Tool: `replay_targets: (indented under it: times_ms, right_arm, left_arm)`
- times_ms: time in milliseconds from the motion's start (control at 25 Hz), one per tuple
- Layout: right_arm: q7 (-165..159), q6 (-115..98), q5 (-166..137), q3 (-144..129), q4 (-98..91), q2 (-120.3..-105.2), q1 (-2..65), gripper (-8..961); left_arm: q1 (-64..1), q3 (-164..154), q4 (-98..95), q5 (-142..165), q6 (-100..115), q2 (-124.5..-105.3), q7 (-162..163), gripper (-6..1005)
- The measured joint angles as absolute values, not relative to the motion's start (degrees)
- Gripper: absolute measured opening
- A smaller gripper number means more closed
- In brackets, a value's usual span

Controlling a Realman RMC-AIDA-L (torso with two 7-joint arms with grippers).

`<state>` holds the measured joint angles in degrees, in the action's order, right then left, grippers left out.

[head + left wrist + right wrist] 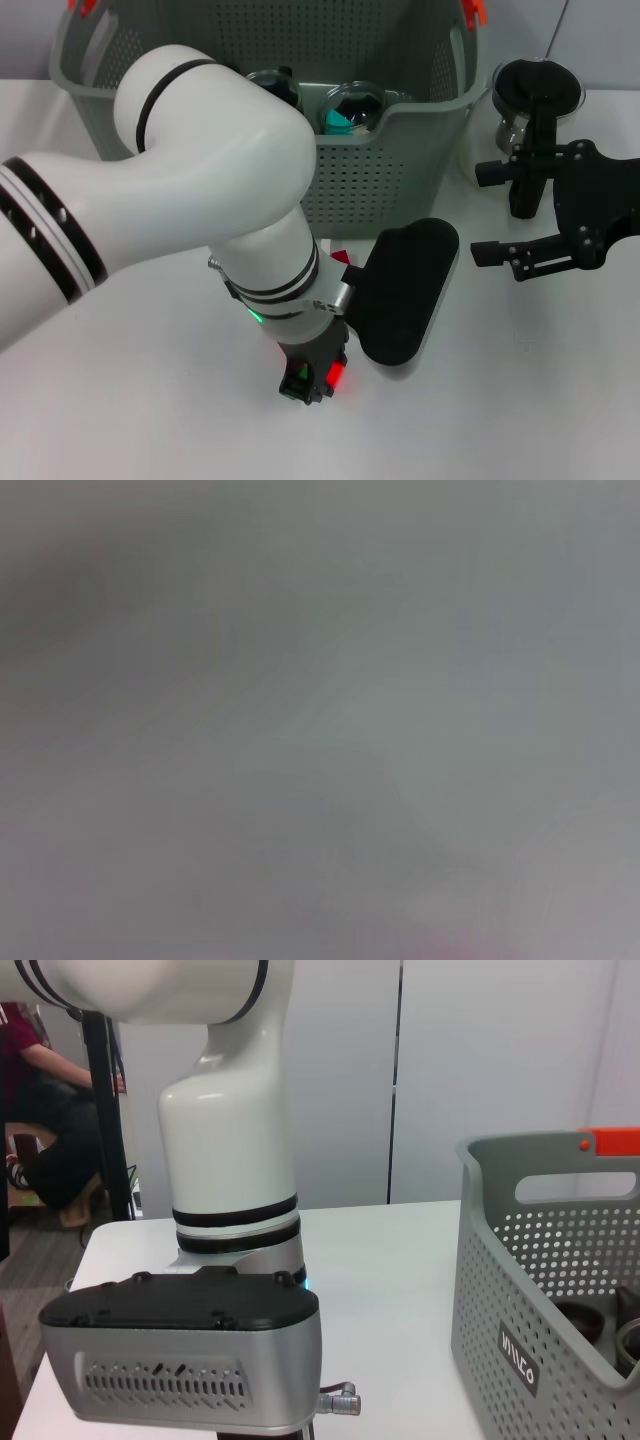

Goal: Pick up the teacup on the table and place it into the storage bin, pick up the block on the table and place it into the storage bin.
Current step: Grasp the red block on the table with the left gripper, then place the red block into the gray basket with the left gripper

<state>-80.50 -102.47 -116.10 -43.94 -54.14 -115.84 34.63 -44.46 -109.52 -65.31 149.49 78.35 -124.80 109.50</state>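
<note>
My left arm (200,190) reaches down to the table in front of the storage bin (400,160), and the left gripper shows below its wrist end (312,372). A small red piece (340,257), possibly the block, peeks out between the arm and its black housing (400,295). No teacup shows on the table. Two cup-like vessels lie inside the bin, one dark (270,85) and one glassy with teal in it (350,108). My right gripper (490,212) hovers open to the right of the bin, holding nothing. The left wrist view is only a grey blur.
A glass pot with a black handle (535,95) stands right of the bin, just behind my right gripper. The right wrist view shows the bin's perforated wall (530,1300) with its black label (518,1358), and the left arm's housing (185,1355).
</note>
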Motion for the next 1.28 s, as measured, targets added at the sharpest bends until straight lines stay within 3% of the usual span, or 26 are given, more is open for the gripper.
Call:
replay_targets:
  times_ms: [360, 800, 1280]
  right_arm:
    - [-80.5, -102.8, -116.1, -43.8, -54.2, -115.92, 34.6, 927]
    - [-80.3, -103.0, -116.1, -43.6, -54.2, -115.71, 34.4, 927]
    - [-80.3, -106.5, -116.4, -41.6, -54.3, -114.62, 33.3, 927]
  left_arm:
    - [-44.7, -109.4, -66.6, 149.1, 79.8, -124.8, 110.9, 294]
    - [-44.1, -95.6, -77.5, 138.1, 87.7, -124.6, 112.2, 295]
    - [-40.4, -60.2, -84.0, 131.5, 86.5, -124.06, 113.9, 296]
